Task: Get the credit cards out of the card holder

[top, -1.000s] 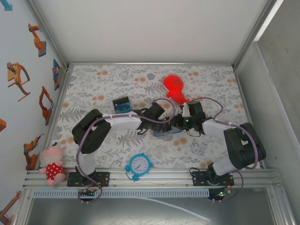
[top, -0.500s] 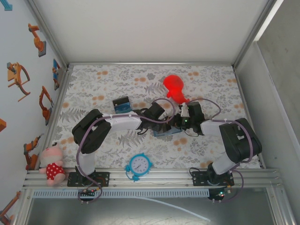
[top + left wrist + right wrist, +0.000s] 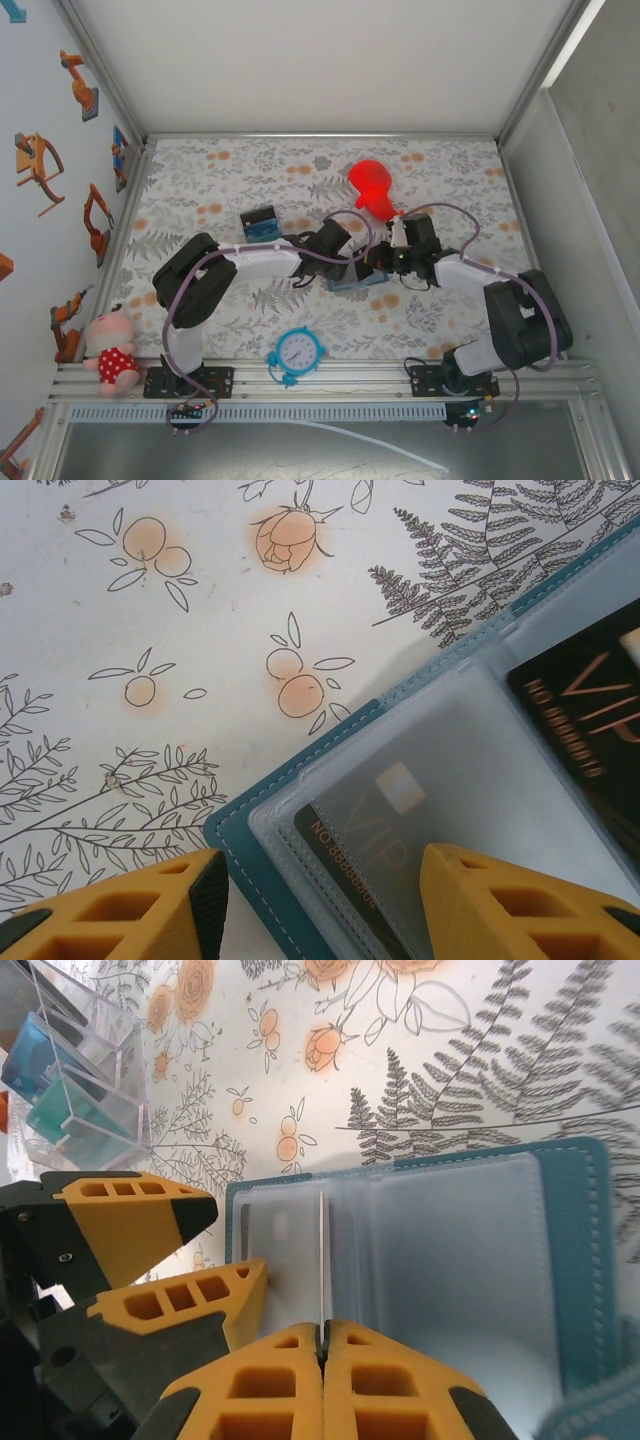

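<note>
Floral tabletop (image 3: 500, 1040), card holder (image 3: 450, 1250) partly hidden behind right gripper (image 3: 322, 1332)

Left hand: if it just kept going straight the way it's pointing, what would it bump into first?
Most likely the open card holder: its near corner, with a black VIP card under the clear sleeve, lies between the spread fingers of the left hand. Depth is hard to judge.

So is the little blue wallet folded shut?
No, the card holder lies spread open, its clear card sleeves facing up.

Blk/white arms (image 3: 260, 262) w/ purple cables (image 3: 170, 303), orange-yellow ribbed claw fingers (image 3: 390, 1380).
</note>
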Available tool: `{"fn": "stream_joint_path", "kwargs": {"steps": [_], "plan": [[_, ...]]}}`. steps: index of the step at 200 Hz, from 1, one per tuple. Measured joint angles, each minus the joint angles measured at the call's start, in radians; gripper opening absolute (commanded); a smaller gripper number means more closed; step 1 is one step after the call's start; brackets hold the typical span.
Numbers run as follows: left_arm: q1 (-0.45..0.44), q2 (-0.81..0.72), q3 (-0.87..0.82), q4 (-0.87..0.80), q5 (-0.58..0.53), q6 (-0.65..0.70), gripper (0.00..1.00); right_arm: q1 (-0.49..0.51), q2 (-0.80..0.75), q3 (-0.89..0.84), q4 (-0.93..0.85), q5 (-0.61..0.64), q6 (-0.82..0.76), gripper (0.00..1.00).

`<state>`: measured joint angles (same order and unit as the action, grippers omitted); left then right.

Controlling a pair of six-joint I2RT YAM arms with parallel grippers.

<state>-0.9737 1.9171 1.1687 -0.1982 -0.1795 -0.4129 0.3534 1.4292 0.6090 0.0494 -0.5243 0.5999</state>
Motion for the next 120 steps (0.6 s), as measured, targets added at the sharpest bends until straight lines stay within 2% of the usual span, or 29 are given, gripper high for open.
{"fn": "stream_joint_path", "kwargs": {"steps": [65, 120], "plan": [[0.000, -0.058, -0.022, -0.060, -0.009, 0.001, 0.54, 0.000, -0.200, -0.008, -0.071, 0.024, -0.065, 0.00], [0.008, -0.257, -0.035, -0.097, -0.060, 0.038, 0.54, 0.000, -0.369, -0.025, -0.068, -0.045, -0.134, 0.00]]}}
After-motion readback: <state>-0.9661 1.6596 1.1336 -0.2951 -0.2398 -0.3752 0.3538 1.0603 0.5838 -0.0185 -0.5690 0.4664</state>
